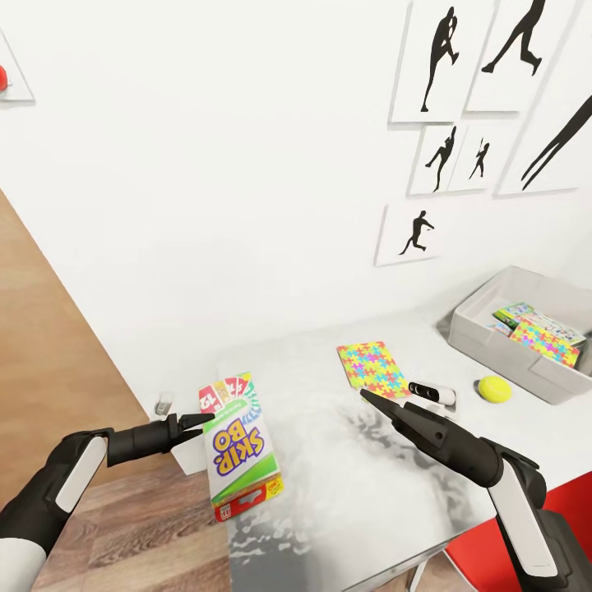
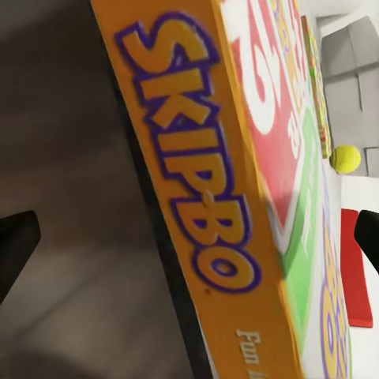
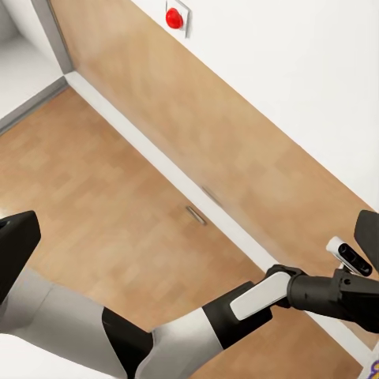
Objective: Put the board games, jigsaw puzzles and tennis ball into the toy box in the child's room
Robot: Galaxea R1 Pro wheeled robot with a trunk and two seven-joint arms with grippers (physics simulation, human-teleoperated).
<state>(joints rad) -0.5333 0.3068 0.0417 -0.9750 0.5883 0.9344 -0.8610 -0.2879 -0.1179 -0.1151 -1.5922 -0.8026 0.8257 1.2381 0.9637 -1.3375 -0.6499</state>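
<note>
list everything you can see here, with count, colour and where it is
SKIP BO game box: one, yellow, green and red, at the table's near left edge, overhanging it
jigsaw puzzle on the table: one, multicoloured, mid-table
tennis ball: one, yellow-green, on the table beside the toy box
toy box: one, light grey, far right of the table
jigsaw puzzle in the box: one, multicoloured
printed box: one, green-edged, in the toy box under that jigsaw
wrist camera: one, white and black, on the right gripper
silhouette pictures: several, black on white, on the wall
table: one, light grey
left gripper: one, black, open, at the SKIP BO box
right gripper: one, black, over the table, fingers apart in its wrist view
</note>
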